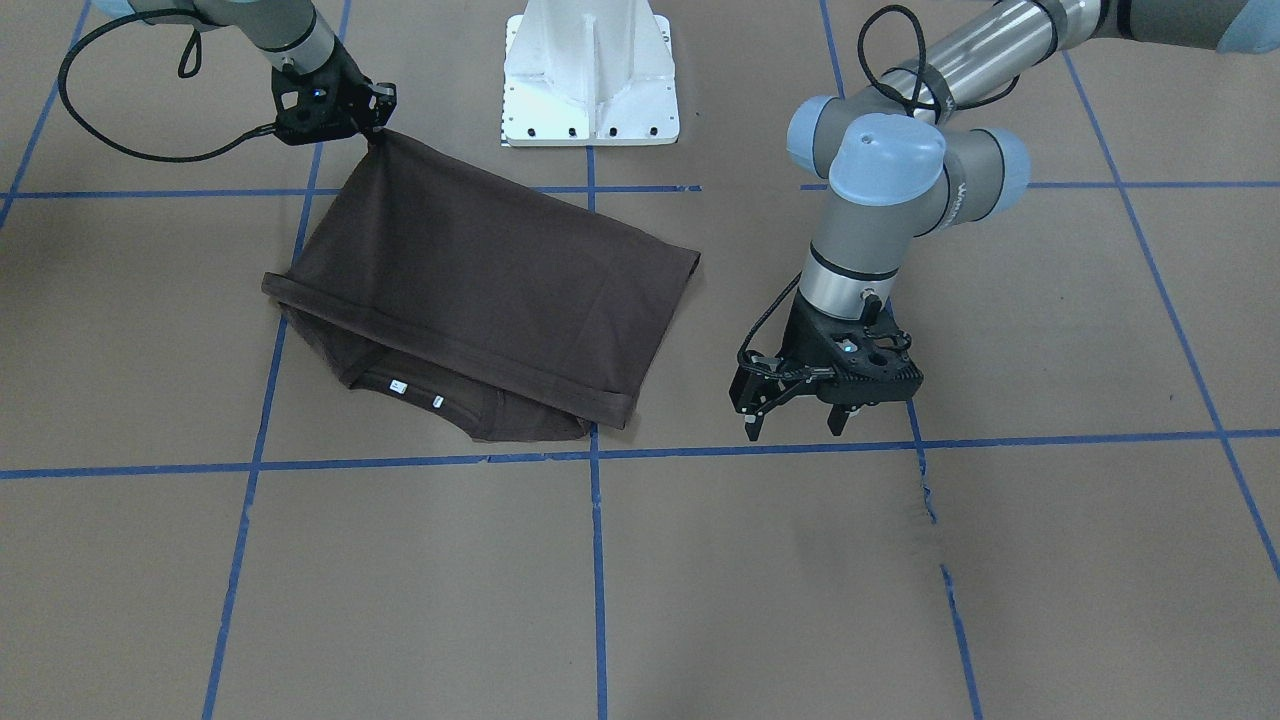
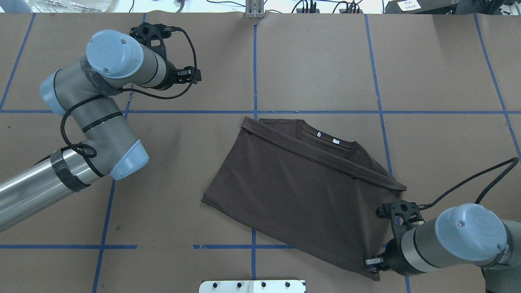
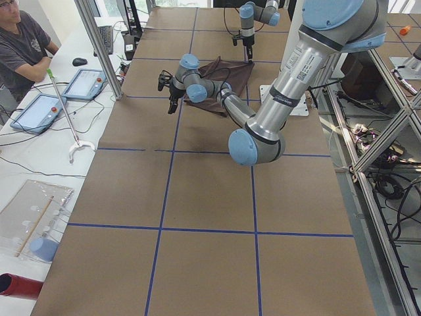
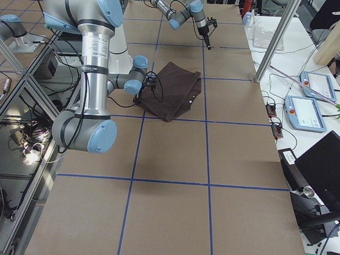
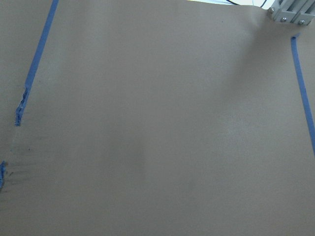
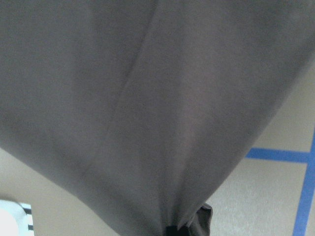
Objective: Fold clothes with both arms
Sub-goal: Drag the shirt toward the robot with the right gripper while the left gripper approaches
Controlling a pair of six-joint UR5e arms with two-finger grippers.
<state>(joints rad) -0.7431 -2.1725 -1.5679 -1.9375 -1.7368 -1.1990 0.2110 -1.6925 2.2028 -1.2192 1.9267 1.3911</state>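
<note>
The dark brown T-shirt [image 1: 480, 290] lies folded over on the brown table, its collar and small white labels [image 1: 400, 386] peeking out at the edge away from the robot. My right gripper [image 1: 378, 122] is shut on one corner of the shirt near the robot's base and holds that corner pulled up a little. The right wrist view shows the cloth [image 6: 147, 108] fanning out from the pinch. My left gripper [image 1: 792, 425] hangs open above bare table, a hand's width beside the shirt's other side, with nothing in it. Paper with blue tape lines fills the left wrist view.
The white pedestal base [image 1: 590, 80] stands at the table's robot side. Blue tape lines [image 1: 597, 560] mark a grid on the brown paper. Black cables loop off both wrists. A person [image 3: 20, 46] sits at a side desk with tablets beyond the table's far edge.
</note>
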